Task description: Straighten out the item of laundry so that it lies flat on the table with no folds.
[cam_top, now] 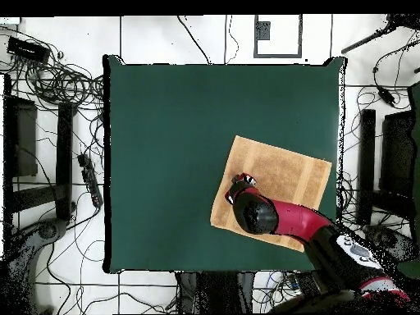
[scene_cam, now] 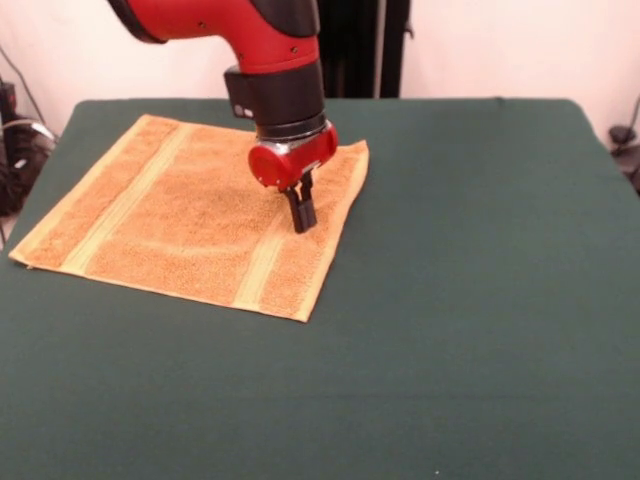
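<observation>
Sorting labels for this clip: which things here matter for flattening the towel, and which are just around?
Job:
towel
green table
pincer, over the towel's right part

Around:
cables on the floor
dark stands beside the table

A white wall (scene_cam: 500, 45) stands behind, and black cables (cam_top: 57, 78) sprawl over the pale tiled floor (cam_top: 156, 37) alongside.

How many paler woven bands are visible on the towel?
2. On the towel, one band runs near its left edge in the front view; the other runs near its right edge, partly hidden behind the gripper.
</observation>
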